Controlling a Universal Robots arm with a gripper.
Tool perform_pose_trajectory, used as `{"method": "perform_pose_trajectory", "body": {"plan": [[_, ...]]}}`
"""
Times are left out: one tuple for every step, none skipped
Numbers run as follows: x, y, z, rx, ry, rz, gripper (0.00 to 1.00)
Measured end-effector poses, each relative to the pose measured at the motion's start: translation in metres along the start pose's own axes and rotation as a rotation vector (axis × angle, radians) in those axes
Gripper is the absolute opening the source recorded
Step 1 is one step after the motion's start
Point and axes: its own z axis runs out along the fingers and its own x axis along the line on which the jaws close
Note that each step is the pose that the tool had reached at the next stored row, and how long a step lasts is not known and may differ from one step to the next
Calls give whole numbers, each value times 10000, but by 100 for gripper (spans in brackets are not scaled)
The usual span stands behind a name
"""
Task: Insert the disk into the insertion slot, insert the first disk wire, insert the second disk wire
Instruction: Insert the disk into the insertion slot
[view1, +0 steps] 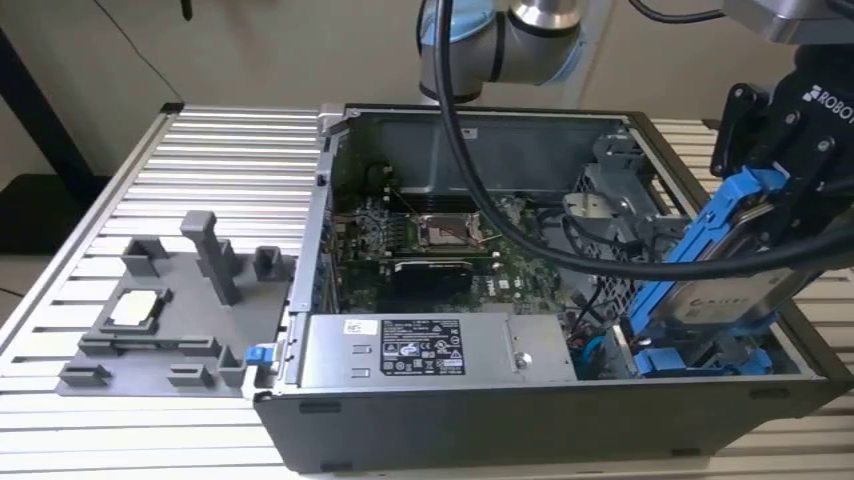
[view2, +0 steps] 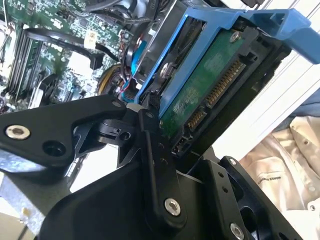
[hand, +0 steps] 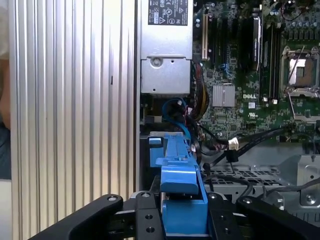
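Over the open case's (view1: 534, 420) end at the exterior view's right, my pincer (view1: 771, 188) hangs from above pointing straight down. It is clamped on the disk (view1: 721, 290); in the first wrist view my black fingers (hand: 148, 219) sit one on each side of its blue carrier (hand: 177, 167).

The disk stands about upright. Its long axis runs from my grip down, with the labelled face turned outward. The second wrist view shows its green board side (view2: 200, 95), with the connector row at the end nearest my fingers. Its low end sits inside the case at the slot (view1: 605, 292), among blue tabs; I cannot tell whether it touches the metal.

Room is tight. The case rim is just beside the carrier on the outer side, the slot's perforated wall is on the inner side, and a thick black cable (view1: 534, 245) sweeps across the disk's face. Beyond lie the power supply (view1: 427, 350) and then the motherboard (view1: 441, 235). Well apart, on the ribbed table (view1: 227, 160), stands a grey tray (view1: 174, 320).
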Motion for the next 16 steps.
{"method": "perform_pose_trajectory", "body": {"plan": [[0, -1, 16, 0, 0, 0, 33], [0, -3, 35, 0, -2, -1, 33], [0, -4, 53, 0, -5, -2, 33], [0, -6, 65, 0, -5, -2, 33], [0, -9, 79, 0, -10, -3, 33], [0, -13, 92, 0, -15, -3, 33], [0, -17, 107, 0, -21, -3, 33], [0, -21, 122, 0, -24, -2, 33], [-1, -26, 138, 0, -28, -2, 33], [-3, -28, 147, 0, -33, -2, 33], [-5, -30, 155, 0, -42, -1, 33], [-8, -34, 166, 0, -49, -3, 33], [-11, -37, 178, 0, -57, -3, 33], [-14, -40, 186, 0, -63, -3, 33], [-16, -43, 194, 0, -71, -3, 33], [-16, -45, 200, 1, -83, -3, 33]]}}
